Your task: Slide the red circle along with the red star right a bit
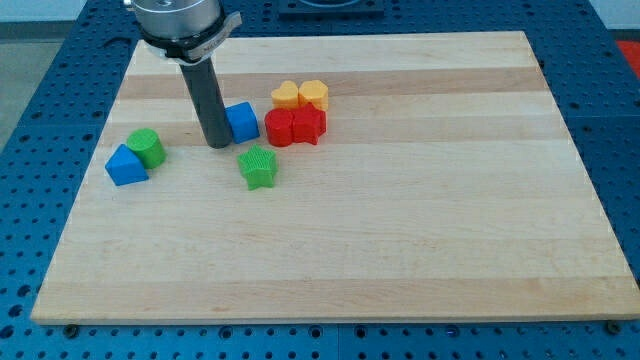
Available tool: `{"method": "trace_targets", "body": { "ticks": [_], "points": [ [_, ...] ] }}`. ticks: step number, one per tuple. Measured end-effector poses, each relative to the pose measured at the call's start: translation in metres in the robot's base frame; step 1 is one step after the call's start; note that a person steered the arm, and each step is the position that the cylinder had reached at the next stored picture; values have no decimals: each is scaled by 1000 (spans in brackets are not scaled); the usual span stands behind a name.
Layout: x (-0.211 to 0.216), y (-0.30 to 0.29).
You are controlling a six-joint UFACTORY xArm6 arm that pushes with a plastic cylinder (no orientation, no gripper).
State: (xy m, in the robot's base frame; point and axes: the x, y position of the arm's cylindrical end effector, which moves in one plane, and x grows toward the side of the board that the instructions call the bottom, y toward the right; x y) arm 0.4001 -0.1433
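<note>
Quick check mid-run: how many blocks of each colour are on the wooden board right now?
Red: 2, red circle block and red star block
Yellow: 2, and
Blue: 2, and
Green: 2, and
Total: 8
</note>
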Motion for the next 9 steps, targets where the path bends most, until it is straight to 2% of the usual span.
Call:
{"method": "trace_targets", "body": {
  "ticks": [4, 6, 9],
  "points": [
    [-15, 18],
    [6, 11],
    [6, 61]
  ]
}}
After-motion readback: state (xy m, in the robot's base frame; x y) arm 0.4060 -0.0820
